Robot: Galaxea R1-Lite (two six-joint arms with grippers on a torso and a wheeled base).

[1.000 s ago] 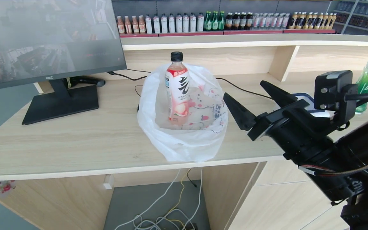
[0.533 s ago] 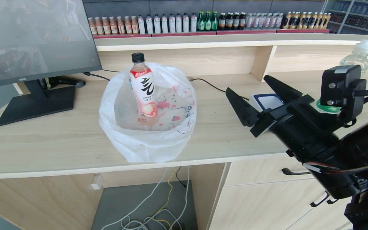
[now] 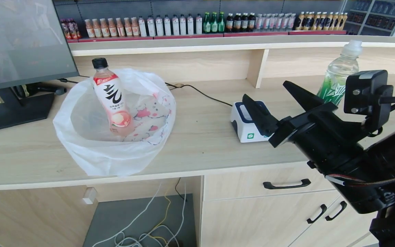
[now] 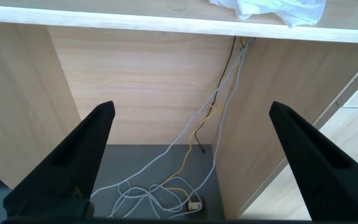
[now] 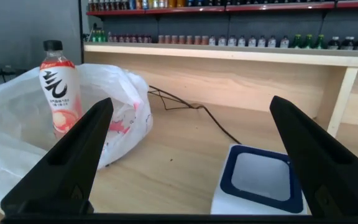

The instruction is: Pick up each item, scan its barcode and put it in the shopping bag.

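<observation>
Pale wooden surface (image 3: 201, 137) before a shop shelf of bottles (image 3: 197, 24): above its right front edge the right pincer (image 3: 264, 91) hangs spread wide and empty, one finger crossing the white-and-blue scanner (image 3: 241, 129) near the front edge, with a green-labelled bottle (image 3: 338, 73) upright toward the back right. Farther along, by the left front edge, the white shopping bag (image 3: 91, 154) stands open with a pink bottle (image 3: 111, 99) leaning inside — a monitor (image 3: 19, 37) fills the back left corner. In front of the surface's front edge the left pincer (image 4: 191, 107) is equally wide open, holding nothing, facing loose cables (image 4: 166, 186) on the floor.
</observation>
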